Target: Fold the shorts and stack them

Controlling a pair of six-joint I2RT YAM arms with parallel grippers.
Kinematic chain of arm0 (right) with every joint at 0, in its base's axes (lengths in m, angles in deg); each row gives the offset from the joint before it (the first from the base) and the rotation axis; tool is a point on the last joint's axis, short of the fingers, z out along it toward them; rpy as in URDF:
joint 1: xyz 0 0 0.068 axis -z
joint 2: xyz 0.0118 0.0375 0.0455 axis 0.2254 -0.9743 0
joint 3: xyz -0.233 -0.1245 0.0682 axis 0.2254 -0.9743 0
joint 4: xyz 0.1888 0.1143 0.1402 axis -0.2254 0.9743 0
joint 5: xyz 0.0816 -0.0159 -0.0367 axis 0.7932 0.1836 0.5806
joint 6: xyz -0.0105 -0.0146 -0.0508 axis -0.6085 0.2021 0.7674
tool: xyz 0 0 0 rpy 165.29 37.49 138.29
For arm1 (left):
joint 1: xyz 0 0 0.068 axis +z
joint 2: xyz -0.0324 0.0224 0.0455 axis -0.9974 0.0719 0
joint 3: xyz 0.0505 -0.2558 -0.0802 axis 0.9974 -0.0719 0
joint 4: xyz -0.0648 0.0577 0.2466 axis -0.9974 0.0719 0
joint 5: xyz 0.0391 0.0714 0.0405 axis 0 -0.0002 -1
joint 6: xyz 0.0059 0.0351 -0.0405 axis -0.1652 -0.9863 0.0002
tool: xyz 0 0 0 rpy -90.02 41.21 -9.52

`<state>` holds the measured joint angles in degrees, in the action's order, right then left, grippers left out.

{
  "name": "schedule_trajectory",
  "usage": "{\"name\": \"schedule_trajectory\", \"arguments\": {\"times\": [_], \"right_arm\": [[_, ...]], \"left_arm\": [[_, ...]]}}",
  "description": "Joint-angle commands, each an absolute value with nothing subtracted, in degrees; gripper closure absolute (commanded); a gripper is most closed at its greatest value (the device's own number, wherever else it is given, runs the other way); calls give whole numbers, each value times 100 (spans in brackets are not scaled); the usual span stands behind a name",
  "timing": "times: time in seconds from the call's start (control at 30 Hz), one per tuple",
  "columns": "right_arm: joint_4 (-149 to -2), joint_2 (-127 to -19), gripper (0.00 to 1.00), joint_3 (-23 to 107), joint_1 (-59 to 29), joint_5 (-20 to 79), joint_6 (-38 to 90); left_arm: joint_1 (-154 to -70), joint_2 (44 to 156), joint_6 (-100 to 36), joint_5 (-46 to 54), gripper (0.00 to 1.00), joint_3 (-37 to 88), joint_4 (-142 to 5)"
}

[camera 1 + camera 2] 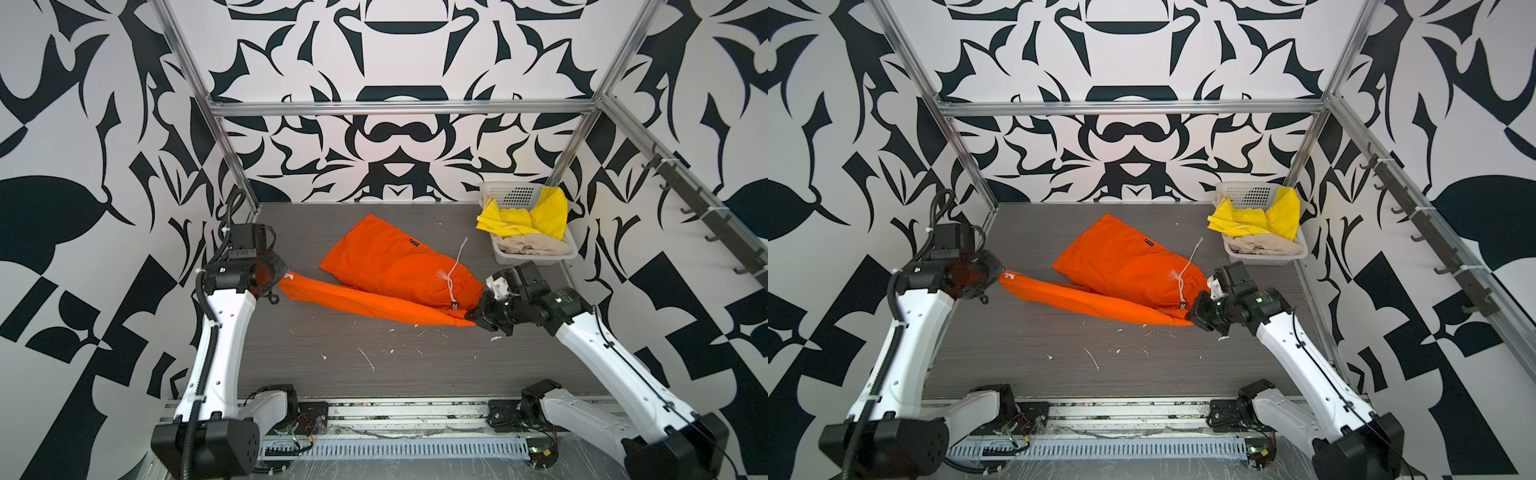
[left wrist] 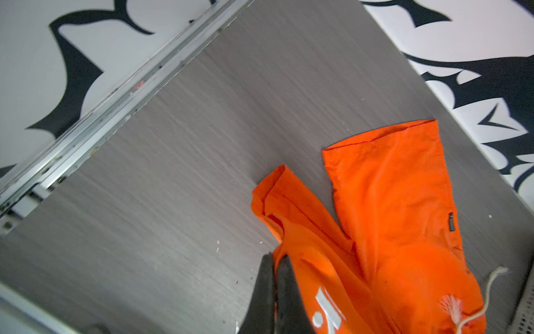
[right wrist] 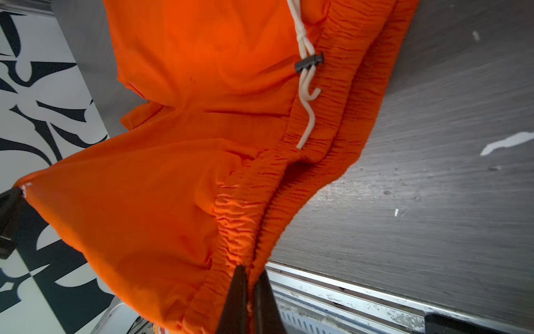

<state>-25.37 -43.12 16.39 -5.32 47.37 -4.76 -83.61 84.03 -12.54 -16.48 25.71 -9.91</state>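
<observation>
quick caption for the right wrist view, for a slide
Close-up: right gripper shut on the elastic waistband of the orange shorts, white drawstring lying across the cloth.

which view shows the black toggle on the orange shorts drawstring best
The right wrist view: the toggle sits close and sharp on the orange shorts' drawstring. In both top views it is a tiny dark speck by the right gripper. The left wrist view shows only the cord's frayed end.

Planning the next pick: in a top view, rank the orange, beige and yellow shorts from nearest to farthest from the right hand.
1. Orange shorts: mid-table, gripped by the right hand.
2. Beige shorts: in the basket, near end.
3. Yellow shorts: piled on top, farther back.
</observation>
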Motion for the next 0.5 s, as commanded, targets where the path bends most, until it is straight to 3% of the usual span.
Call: {"name": "schedule_trajectory", "arguments": {"times": [0.0, 0.47], "right_arm": [[-2055, -4582, 100, 2036, -173, 5029, 138], [-2071, -5690, 100, 2478, 640, 5658, 889]], "left_arm": [[-8344, 8802, -1710, -1922, 100, 3175, -1506], [-8966, 11163, -2180, -1855, 100, 5510, -2073]]}}
